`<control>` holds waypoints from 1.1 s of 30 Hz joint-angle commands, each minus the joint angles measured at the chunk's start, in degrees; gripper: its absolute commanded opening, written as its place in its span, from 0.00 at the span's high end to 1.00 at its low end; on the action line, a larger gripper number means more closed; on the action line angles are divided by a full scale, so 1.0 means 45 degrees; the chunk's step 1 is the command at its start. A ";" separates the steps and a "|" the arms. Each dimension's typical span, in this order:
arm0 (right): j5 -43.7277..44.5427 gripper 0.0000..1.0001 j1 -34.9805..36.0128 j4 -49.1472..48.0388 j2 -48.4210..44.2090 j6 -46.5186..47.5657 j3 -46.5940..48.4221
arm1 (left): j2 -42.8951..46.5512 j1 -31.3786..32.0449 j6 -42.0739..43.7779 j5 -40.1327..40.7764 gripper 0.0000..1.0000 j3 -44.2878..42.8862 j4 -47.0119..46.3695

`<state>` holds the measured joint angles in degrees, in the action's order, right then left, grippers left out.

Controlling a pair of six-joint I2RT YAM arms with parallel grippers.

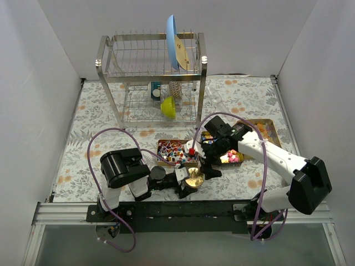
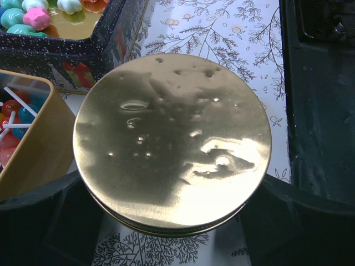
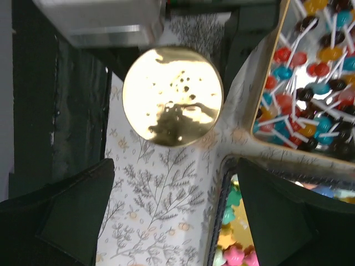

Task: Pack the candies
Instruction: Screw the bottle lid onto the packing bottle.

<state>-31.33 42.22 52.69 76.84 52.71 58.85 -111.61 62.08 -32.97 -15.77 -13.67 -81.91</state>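
A jar with a round gold lid [image 2: 172, 138] stands on the floral cloth at the near middle; it also shows in the top view [image 1: 194, 177] and the right wrist view [image 3: 173, 97]. My left gripper [image 1: 187, 181] is shut on the jar, a finger against each side [image 2: 39, 221]. My right gripper [image 3: 175, 213] is open and empty, hovering over the cloth just beyond the lid [image 1: 201, 157]. Pastel star-shaped candies [image 3: 236, 246] fill a dark tin [image 1: 232, 158]. Stick candies in several colours [image 3: 310, 83] fill a gold tray [image 1: 173, 151]. Orange-yellow candies lie in a tray [image 1: 260, 131] at the back right.
A metal dish rack [image 1: 151, 72] stands at the back with a blue plate [image 1: 173, 41], a green bowl [image 1: 168, 107] and a cup. The black base rail [image 1: 183, 209] runs along the near edge. White walls close the sides.
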 commanded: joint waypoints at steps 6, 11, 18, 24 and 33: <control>-0.1787 0.02 0.0950 -0.0849 0.1438 0.0492 0.0496 | -0.1740 -0.0027 0.0667 0.0711 1.00 0.0889 -0.3712; -0.1924 0.02 0.1146 -0.0693 0.1870 0.0884 0.0614 | -0.1760 -0.0027 0.0609 0.0828 1.00 0.0870 -0.3712; -0.1690 0.02 0.1165 -0.0712 0.2007 0.1002 0.0146 | -0.1779 -0.0027 0.0550 0.1023 1.00 0.0831 -0.3751; -0.1339 0.02 0.1146 -0.0439 0.1441 0.0983 -0.0421 | -0.1779 -0.0047 0.0511 0.1160 1.00 0.0792 -0.3654; -0.0695 0.04 0.1127 0.0090 0.0289 0.0147 -0.1340 | -0.1779 -0.0105 0.0491 0.1102 1.00 0.0772 -0.3614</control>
<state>-37.67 47.29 49.50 79.90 56.90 54.89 -111.81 62.04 -33.04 -15.66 -14.00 -81.93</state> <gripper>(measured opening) 0.980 0.814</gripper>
